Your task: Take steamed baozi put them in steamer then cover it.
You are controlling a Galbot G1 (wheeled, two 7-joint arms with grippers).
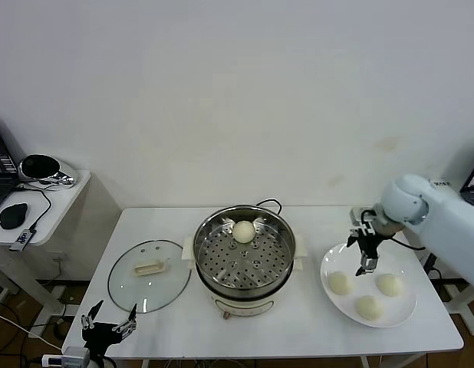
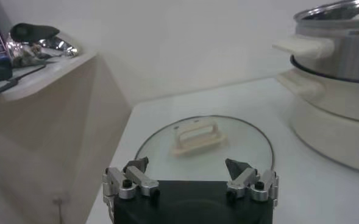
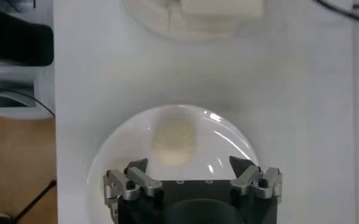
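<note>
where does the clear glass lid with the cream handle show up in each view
Head view: the round clear glass lid with the cream-white bar handle lies flat on the white table, left of the shiny steel steamer pot.
Left wrist view: the lid lies just past the open left gripper.
Right wrist view: not in it.
Shared landmark: the steamer, whose cream-white side handle shows in all three.

Lab or office test room: bare white wall (image 1: pixel 237 92), white table (image 1: pixel 176 322), side desk (image 1: pixel 45 211) at 9 o'clock carrying computer mouse (image 1: pixel 12 215).
</note>
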